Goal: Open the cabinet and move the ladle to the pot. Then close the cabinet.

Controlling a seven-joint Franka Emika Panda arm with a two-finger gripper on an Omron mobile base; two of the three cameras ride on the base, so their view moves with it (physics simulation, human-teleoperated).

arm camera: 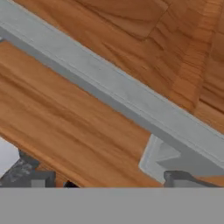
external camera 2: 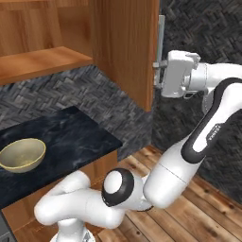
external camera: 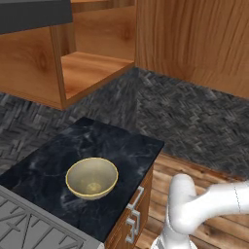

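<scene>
The wall cabinet point(external camera: 92, 68) stands open, its plain wood shelf point(external camera 2: 42, 61) bare as far as it shows. Its door point(external camera 2: 127, 47) is swung out toward me, edge on, with the long silver bar handle point(external camera 2: 161, 38) on its far side. My gripper point(external camera 2: 156, 71) is at the lower end of that handle, open. In the hand view the handle point(arm camera: 113, 87) runs diagonally across the door's wood close ahead, and my gripper point(arm camera: 109, 179) has its two fingertips point(arm camera: 37, 177) spread wide below the bar. The ladle and the pot are out of view.
A yellowish-beige bowl point(external camera: 91, 178) sits on the black marble counter point(external camera: 112, 141). A grey stove top point(external camera: 29, 228) adjoins the counter at lower left. Under-counter doors with small silver handles point(external camera: 133, 214) face the wooden floor point(external camera 2: 189, 208). A dark herringbone wall point(external camera: 194, 116) runs behind.
</scene>
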